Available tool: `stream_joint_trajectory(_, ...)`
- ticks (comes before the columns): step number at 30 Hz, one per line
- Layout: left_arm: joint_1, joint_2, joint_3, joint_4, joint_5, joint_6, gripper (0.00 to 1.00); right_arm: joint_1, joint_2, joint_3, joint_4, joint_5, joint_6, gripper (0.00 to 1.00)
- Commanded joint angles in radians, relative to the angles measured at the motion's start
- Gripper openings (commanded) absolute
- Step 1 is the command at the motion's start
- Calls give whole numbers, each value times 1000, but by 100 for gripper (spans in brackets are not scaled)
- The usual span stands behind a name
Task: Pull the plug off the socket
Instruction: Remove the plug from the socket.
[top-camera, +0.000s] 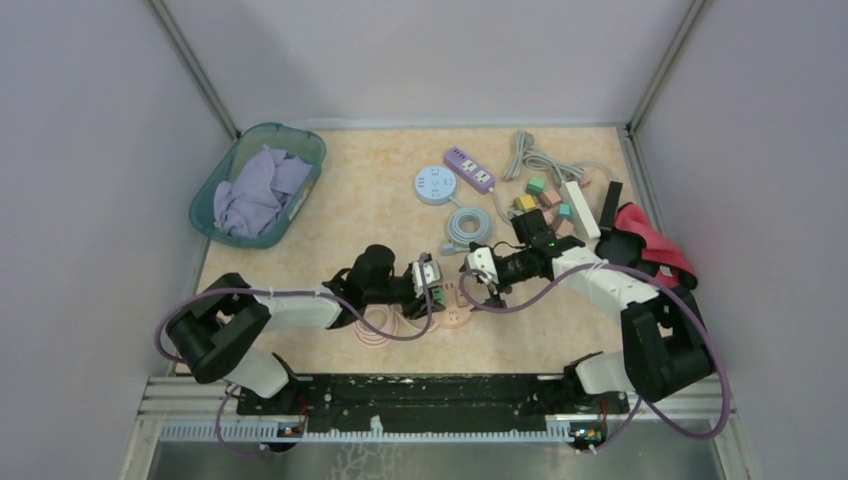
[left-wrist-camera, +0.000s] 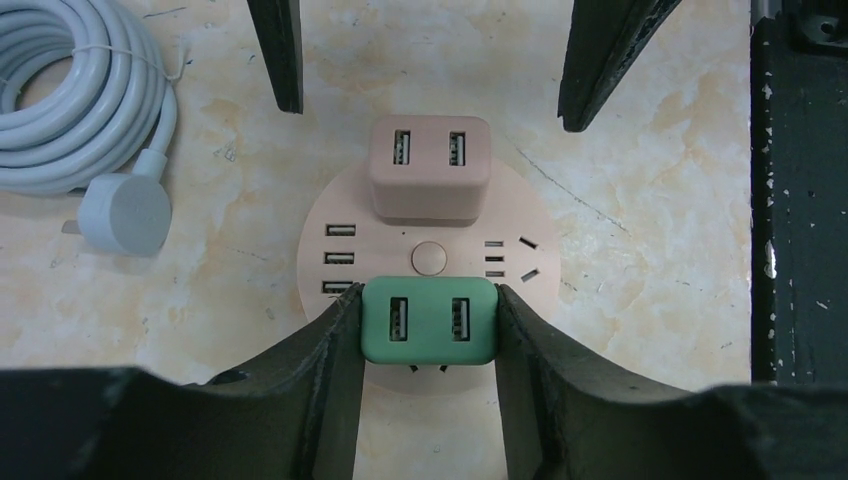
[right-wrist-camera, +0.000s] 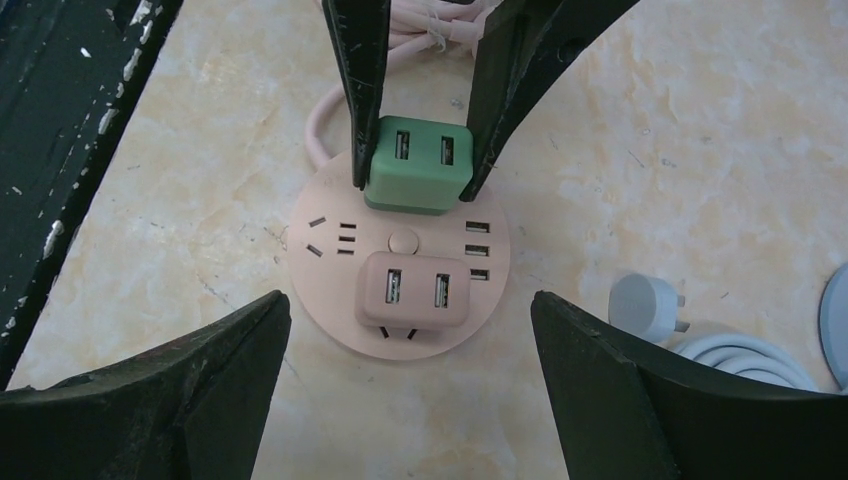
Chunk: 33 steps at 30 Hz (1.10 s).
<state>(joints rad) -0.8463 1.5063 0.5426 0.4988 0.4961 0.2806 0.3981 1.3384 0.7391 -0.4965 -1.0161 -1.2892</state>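
Observation:
A round pink socket (left-wrist-camera: 520, 275) lies on the table, also in the right wrist view (right-wrist-camera: 320, 270) and the top view (top-camera: 457, 314). A green two-USB plug (left-wrist-camera: 430, 320) and a pink two-USB plug (left-wrist-camera: 430, 168) sit in it. My left gripper (left-wrist-camera: 428, 300) has its fingers at the sides of the green plug (right-wrist-camera: 415, 165), which is still seated. My right gripper (right-wrist-camera: 410, 302) is open and empty, its fingers wide on either side of the pink plug (right-wrist-camera: 413, 290), above the table. In the top view the left gripper (top-camera: 432, 280) and right gripper (top-camera: 478, 272) face each other over the socket.
A white coiled cable (left-wrist-camera: 70, 90) with its white plug (left-wrist-camera: 125, 215) lies beside the socket. The socket's pink cord (top-camera: 375, 328) is coiled to its left. A teal basket of purple cloth (top-camera: 258, 185), more power strips (top-camera: 468, 168) and a red cloth (top-camera: 650, 240) sit further back.

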Motion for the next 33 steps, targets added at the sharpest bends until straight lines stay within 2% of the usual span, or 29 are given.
stream_joint_trajectory(1,-14,-29,-55,152,-26,-43,53,33,14,-6,71,22,14,90)
stream_joint_trajectory(5,-13,-67,-104,235,-45,-62,66,49,27,-6,82,45,28,88)
stream_joint_trajectory(10,-14,-94,-156,317,-63,-85,75,65,39,-7,111,70,63,86)
stream_joint_trajectory(13,-14,-95,-186,380,-62,-105,80,74,47,-5,126,87,92,81)
stream_joint_trajectory(24,-13,-35,-227,528,-6,-118,78,118,87,24,130,151,134,65)
stream_joint_trajectory(33,-14,19,-221,545,0,-110,76,130,97,31,141,172,148,54)
